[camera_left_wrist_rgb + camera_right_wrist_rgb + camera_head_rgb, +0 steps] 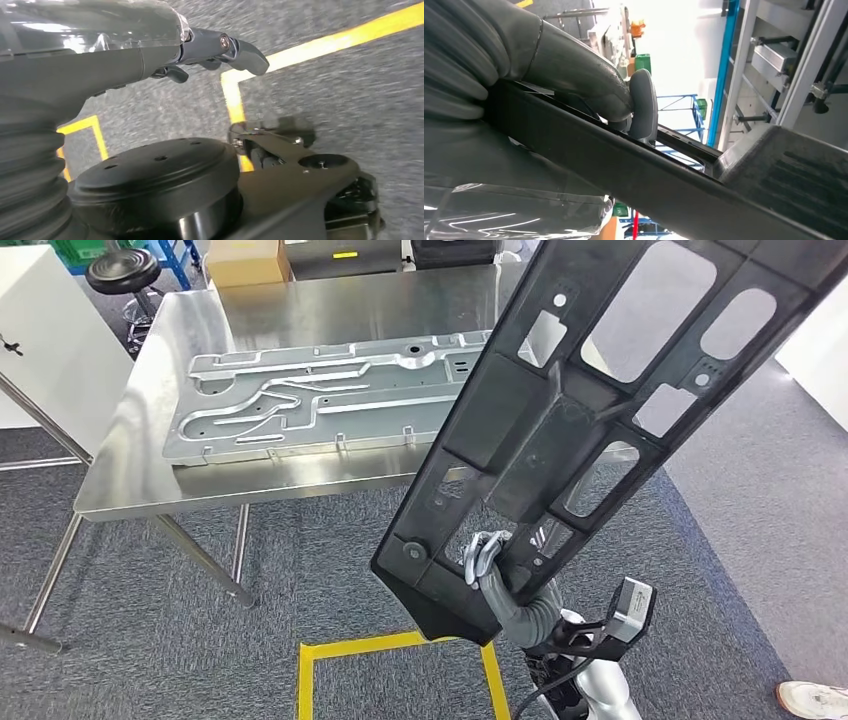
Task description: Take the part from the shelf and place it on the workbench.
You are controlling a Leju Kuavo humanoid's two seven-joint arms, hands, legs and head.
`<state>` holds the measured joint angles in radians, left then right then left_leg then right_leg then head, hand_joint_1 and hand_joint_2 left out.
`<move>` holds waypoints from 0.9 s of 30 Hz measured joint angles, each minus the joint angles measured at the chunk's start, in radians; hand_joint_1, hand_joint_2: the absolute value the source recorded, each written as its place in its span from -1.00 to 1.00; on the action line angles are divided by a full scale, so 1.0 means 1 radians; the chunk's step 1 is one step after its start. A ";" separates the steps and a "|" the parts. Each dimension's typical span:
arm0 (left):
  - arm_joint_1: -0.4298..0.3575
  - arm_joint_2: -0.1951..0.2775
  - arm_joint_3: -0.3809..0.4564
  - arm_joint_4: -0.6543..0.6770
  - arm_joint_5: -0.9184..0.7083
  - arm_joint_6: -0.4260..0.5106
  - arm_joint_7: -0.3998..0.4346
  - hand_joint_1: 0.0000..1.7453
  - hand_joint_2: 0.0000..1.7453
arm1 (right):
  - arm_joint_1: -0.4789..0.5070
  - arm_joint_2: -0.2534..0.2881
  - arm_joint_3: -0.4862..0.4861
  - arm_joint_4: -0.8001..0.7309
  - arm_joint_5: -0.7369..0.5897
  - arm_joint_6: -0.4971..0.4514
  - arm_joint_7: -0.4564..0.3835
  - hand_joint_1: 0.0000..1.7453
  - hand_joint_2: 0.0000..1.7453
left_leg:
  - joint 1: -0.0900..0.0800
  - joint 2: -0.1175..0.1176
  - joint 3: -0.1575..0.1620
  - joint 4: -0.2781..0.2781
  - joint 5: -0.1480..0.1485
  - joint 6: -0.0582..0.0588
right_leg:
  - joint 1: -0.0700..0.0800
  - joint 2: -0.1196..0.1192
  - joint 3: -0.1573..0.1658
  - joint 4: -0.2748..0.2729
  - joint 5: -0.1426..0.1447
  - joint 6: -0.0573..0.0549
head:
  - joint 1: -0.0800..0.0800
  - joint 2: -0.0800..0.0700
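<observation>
A long black plastic part (560, 430) with several cut-out windows rises tilted across the right half of the head view. My right hand (492, 570) grips it near its lower end, fingers hooked through an opening. In the right wrist view my thumb (641, 107) presses over the edge of the black part (634, 170). The steel workbench (150, 470) stands ahead and to the left, and the part's upper end reaches over its right side. My left hand (210, 50) hangs over the carpet with its fingers loosely apart and nothing in them.
A large stamped metal panel (310, 405) lies flat on the workbench. A cardboard box (245, 262) and a black stool (122, 272) stand behind it. Yellow floor tape (400, 650) marks a square on the grey carpet. A person's shoe (812, 698) is at the lower right.
</observation>
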<state>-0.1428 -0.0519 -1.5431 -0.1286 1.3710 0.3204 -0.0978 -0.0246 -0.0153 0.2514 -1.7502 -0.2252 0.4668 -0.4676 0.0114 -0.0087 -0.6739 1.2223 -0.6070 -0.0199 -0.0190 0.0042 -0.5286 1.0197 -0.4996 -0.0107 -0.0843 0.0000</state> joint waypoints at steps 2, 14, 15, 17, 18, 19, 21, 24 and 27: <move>0.004 0.000 0.000 0.000 0.000 0.000 0.002 -1.00 1.00 | -0.001 0.000 0.000 0.001 0.008 -0.001 0.004 1.00 1.00 | -0.004 0.000 0.007 -0.115 0.128 0.009 | 0.002 0.003 0.028 0.003 -0.024 0.006 | 0.000 0.000; 0.009 -0.012 0.000 0.000 0.003 0.001 0.019 -1.00 1.00 | -0.074 -0.028 -0.031 0.014 0.057 -0.029 0.051 1.00 1.00 | -0.008 -0.003 0.060 -0.196 0.180 0.050 | 0.004 0.001 -0.138 0.263 -0.113 0.053 | 0.000 0.000; 0.009 -0.013 0.000 0.000 0.002 0.000 0.019 -1.00 1.00 | -0.093 -0.038 -0.036 0.021 0.066 -0.038 0.060 1.00 1.00 | -0.009 -0.005 0.069 -0.196 0.174 0.050 | 0.004 0.001 -0.134 0.219 -0.066 0.051 | 0.000 0.000; 0.008 -0.017 -0.002 0.000 -0.003 -0.003 0.017 -1.00 1.00 | -0.169 -0.069 -0.054 0.049 0.100 -0.063 0.083 1.00 1.00 | -0.013 -0.006 0.082 -0.195 0.164 0.046 | 0.007 0.002 -0.102 0.091 0.026 0.041 | 0.000 0.000; 0.006 -0.019 -0.003 0.000 -0.007 -0.006 0.015 -1.00 1.00 | -0.224 -0.089 -0.068 0.071 0.129 -0.080 0.096 1.00 1.00 | -0.015 -0.005 0.084 -0.194 0.161 0.044 | 0.010 0.002 -0.089 0.045 0.051 0.036 | 0.000 0.000; 0.004 -0.020 -0.003 0.000 -0.010 -0.009 0.012 -1.00 1.00 | -0.291 -0.113 -0.083 0.103 0.167 -0.098 0.109 1.00 1.00 | -0.017 -0.005 0.083 -0.193 0.159 0.041 | 0.013 0.003 -0.085 0.021 0.060 0.031 | 0.000 0.000; -0.001 -0.022 -0.004 0.000 -0.014 -0.020 0.002 -1.00 1.00 | -0.444 -0.165 -0.108 0.188 0.251 -0.129 0.129 1.00 1.00 | -0.019 -0.003 0.079 -0.194 0.159 0.034 | 0.013 0.004 -0.087 0.012 0.059 0.024 | 0.000 0.000; -0.006 -0.022 -0.004 0.000 -0.007 -0.044 -0.016 -1.00 1.00 | -0.666 -0.226 -0.124 0.327 0.372 -0.171 0.131 1.00 1.00 | -0.020 -0.001 0.054 -0.141 0.128 0.020 | 0.002 -0.002 -0.077 -0.005 0.065 0.012 | 0.000 0.000; -0.007 -0.022 -0.004 0.000 0.003 -0.078 -0.040 -1.00 1.00 | -0.846 -0.265 -0.109 0.461 0.526 -0.232 0.129 1.00 1.00 | -0.009 0.001 -0.043 0.044 0.056 0.005 | 0.001 -0.006 -0.071 -0.007 0.062 0.007 | 0.000 0.000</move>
<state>-0.1502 -0.0740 -1.5469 -0.1289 1.3741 0.2420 -0.1380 -0.8702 -0.2800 0.1424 -1.2888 0.3006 0.2351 -0.3389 0.0025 -0.0080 -0.7172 1.2664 -0.5507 -0.0147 -0.0181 -0.0022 -0.5991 1.0122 -0.4377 -0.0036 -0.0843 0.0000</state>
